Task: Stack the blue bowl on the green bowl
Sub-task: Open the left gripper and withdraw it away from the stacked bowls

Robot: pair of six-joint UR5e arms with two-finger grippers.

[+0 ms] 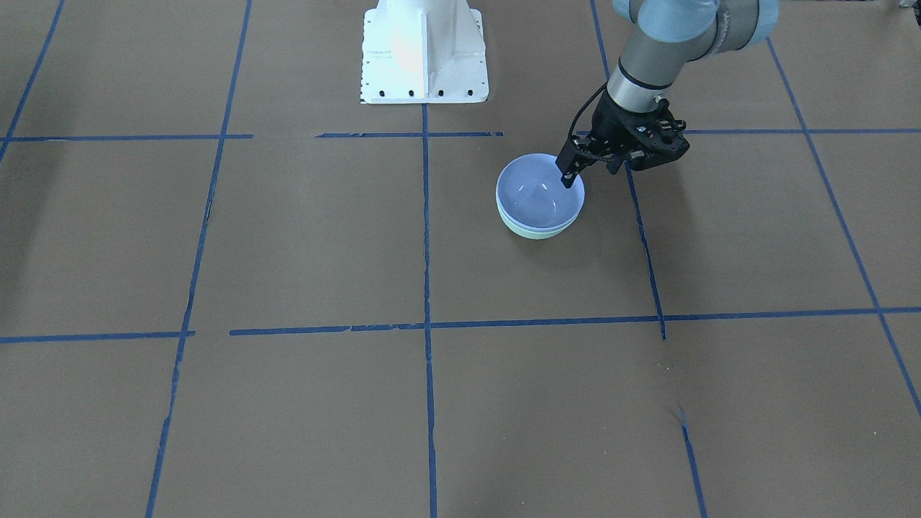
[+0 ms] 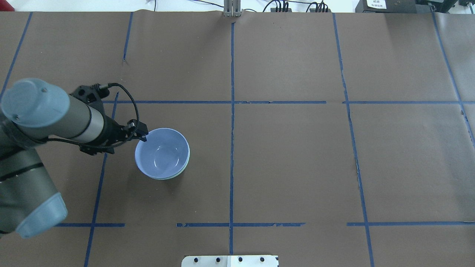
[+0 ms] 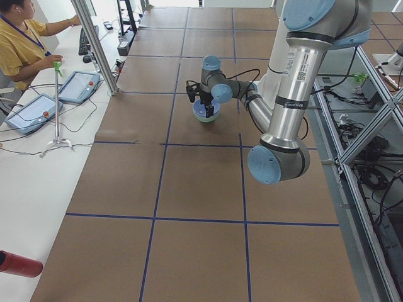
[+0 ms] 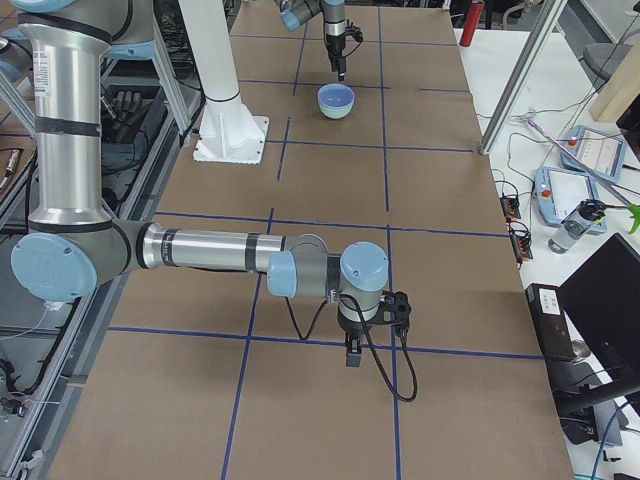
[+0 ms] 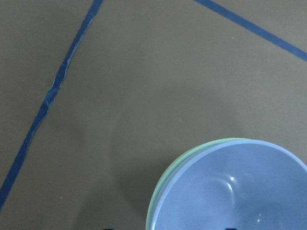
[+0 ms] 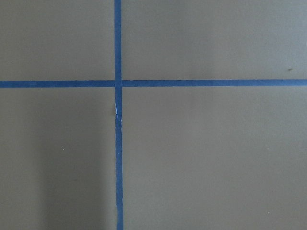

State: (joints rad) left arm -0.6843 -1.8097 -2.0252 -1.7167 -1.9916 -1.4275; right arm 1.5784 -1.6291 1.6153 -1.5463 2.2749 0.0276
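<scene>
Overhead exterior: the blue bowl (image 2: 162,154) is seen nested in the green bowl (image 1: 536,232), centre-left on the desk (image 2: 297,167), and could be tipped if its rim is snagged by the open, straddling left claw (image 2: 143,136).

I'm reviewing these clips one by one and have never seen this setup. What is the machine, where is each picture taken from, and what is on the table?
It is a robot with two arms, each ending in a two-finger gripper, at a brown table marked with blue tape. Four pictures come from fixed cameras: one facing the robot, one above and behind it, and one at each table end. The last two come from cameras on the wrists. On the table, the blue bowl sits nested inside the green bowl, whose rim shows beneath it. The left gripper hangs at the blue bowl's edge; its fingers look apart and hold nothing. The right gripper is far from the bowls and seen only from the side, so I cannot tell whether it is open or shut.
</scene>
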